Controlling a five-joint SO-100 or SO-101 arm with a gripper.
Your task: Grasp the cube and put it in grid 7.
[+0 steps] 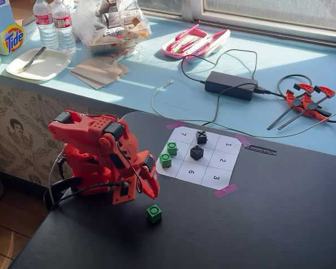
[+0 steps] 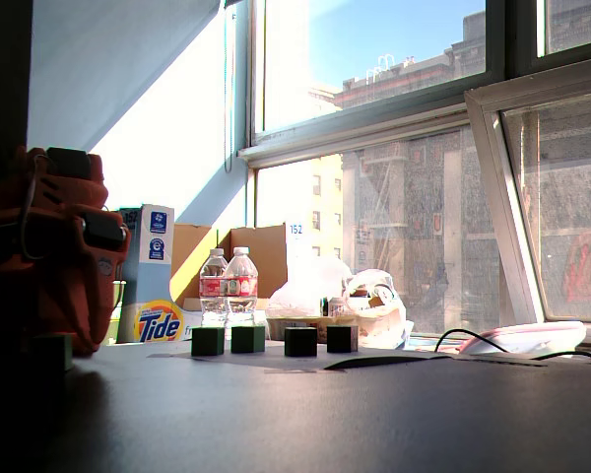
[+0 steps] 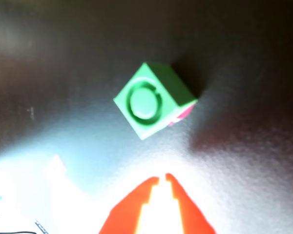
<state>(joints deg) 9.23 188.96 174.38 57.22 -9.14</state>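
Observation:
A bright-green cube with a ring mark on top lies on the dark table, off the sheet, just in front of the folded red arm. In the wrist view the cube sits ahead of my gripper, apart from it. My gripper is shut and empty, tips nearly touching. Grid 7 is the far-left corner cell of the white sheet and is bare. Two more green cubes stand on the sheet's left column.
Two black X cubes stand on the sheet's middle column. Pink tape holds the sheet's corners. A power brick and cables lie on the blue ledge behind. The low fixed view shows cube silhouettes against the window.

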